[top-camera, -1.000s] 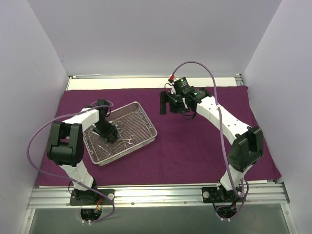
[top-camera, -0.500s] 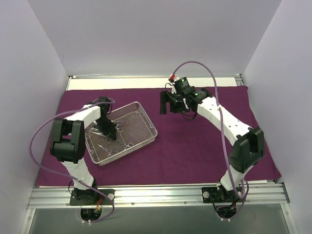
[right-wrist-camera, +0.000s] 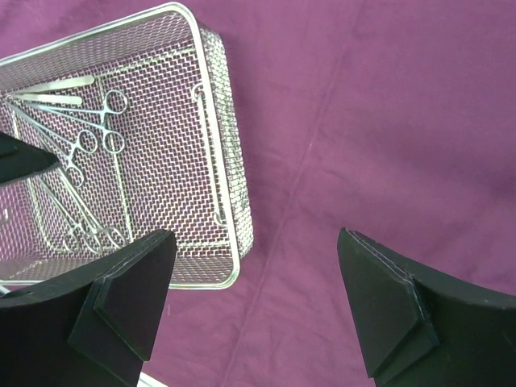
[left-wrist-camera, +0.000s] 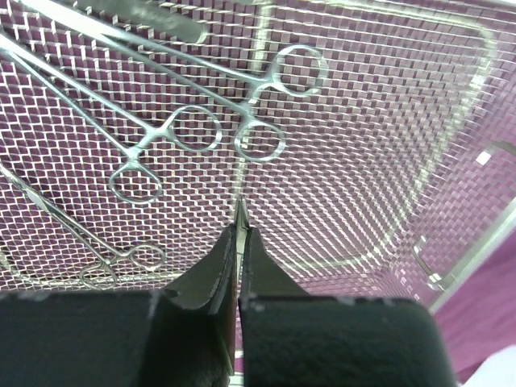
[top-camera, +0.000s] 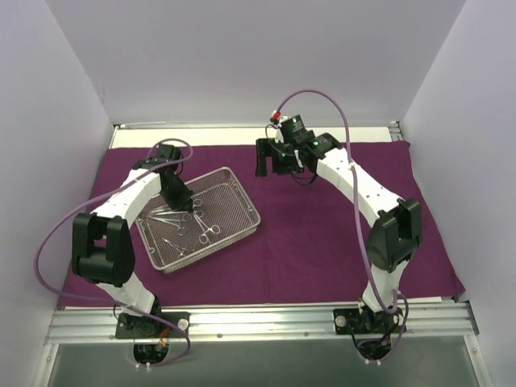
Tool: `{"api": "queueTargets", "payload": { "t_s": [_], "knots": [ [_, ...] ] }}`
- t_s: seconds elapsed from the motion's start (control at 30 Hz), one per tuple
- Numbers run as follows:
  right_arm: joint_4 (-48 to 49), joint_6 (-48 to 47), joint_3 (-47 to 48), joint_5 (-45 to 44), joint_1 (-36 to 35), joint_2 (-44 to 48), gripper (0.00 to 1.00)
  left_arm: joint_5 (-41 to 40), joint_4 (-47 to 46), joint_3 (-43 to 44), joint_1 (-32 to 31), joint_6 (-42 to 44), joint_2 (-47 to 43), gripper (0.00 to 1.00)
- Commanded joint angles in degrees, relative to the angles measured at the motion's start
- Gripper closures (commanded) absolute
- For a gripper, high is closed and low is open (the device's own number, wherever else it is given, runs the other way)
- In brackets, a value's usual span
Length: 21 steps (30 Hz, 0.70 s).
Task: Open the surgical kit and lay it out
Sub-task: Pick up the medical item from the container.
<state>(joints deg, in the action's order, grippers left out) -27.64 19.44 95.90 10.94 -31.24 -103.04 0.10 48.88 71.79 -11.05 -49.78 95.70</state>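
Observation:
The silver wire-mesh tray (top-camera: 244,195) sits on the spread dark purple cloth (top-camera: 322,234), left of centre. Several scissor-handled clamps (top-camera: 187,226) lie inside it; they also show in the left wrist view (left-wrist-camera: 159,135) and the right wrist view (right-wrist-camera: 95,133). My left gripper (top-camera: 182,203) is over the tray's back-left part. It is shut; I cannot tell whether it holds an instrument. My right gripper (top-camera: 269,159) is open and empty above bare cloth (right-wrist-camera: 363,121), just right of the tray's rim (right-wrist-camera: 211,121).
White walls close in the left, right and back. A pale strip of table (top-camera: 201,137) shows behind the cloth. A metal rail (top-camera: 258,322) runs along the near edge by the arm bases.
My left arm has stretched out and its gripper has moved toward the back of the tray. My right gripper has shifted a little back and left.

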Motion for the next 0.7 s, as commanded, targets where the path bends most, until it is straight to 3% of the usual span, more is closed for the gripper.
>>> {"api": "queueTargets", "payload": {
  "t_s": [0.0, 0.17, 0.27, 0.43, 0.67],
  "knots": [
    [-0.8, -0.7, 3.5, 3.1, -0.6, -1.8, 0.17, 1.2, -0.3, 4.4, 0.0, 3.7, -2.6, 0.98],
    [3.1, -2.7, 4.5, 14.0, -0.8, -3.0, 0.21, 6.4, -2.0, 7.7, 0.0, 10.9, -4.1, 0.98],
    [5.9, -4.1, 4.1, 27.9, -1.4, -3.7, 0.24, 12.4, -3.4, 9.2, -0.4, 16.0, -4.7, 0.98],
    [12.3, -2.9, -0.4, 39.2, -3.3, -3.0, 0.35, 18.0, -2.5, 10.0, -1.0, 19.3, -6.7, 0.98],
    [13.4, -2.4, -0.8, 38.0, -7.9, -5.9, 0.45, 24.0, -2.6, 10.4, -1.6, 17.0, -7.3, 0.98]
  ]
}}
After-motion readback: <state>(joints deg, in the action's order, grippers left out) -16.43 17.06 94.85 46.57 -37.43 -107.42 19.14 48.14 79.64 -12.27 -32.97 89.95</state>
